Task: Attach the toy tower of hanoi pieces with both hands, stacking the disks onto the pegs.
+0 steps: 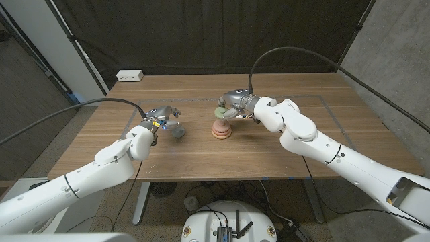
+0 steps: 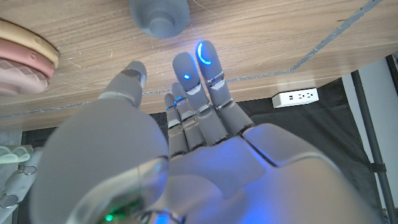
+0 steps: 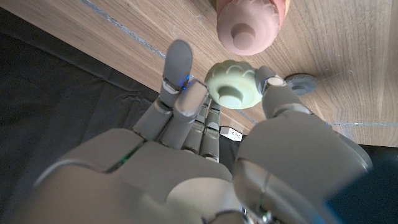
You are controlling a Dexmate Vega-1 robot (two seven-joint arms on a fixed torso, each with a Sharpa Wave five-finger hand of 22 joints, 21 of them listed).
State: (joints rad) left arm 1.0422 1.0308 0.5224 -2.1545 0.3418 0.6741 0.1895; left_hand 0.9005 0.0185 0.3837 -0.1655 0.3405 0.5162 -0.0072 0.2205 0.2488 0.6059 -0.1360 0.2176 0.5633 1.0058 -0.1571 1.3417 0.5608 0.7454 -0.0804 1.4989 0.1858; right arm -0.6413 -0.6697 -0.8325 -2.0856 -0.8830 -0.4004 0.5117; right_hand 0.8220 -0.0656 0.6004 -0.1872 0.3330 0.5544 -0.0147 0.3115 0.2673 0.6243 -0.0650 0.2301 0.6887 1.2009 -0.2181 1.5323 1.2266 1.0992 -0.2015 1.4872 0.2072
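A pink stack of disks [image 1: 221, 130] with a rounded top stands near the table's middle, also seen in the right wrist view [image 3: 252, 25] and in the left wrist view [image 2: 25, 53]. My right hand [image 1: 236, 105] pinches a pale green disk [image 1: 220, 112] between thumb and a finger, just above and behind the stack; the right wrist view shows the green disk [image 3: 233, 85] in that pinch. A small grey piece [image 1: 178, 132] sits on the table left of the stack. My left hand [image 1: 160, 121] hovers beside it, its fingers [image 2: 205, 65] stretched out near the grey piece [image 2: 160, 15], holding nothing.
A white power strip [image 1: 130, 76] lies at the table's far left edge. Thin tape lines [image 1: 322, 101] mark a rectangle on the wooden table [image 1: 282, 161]. A black curtain hangs behind the table.
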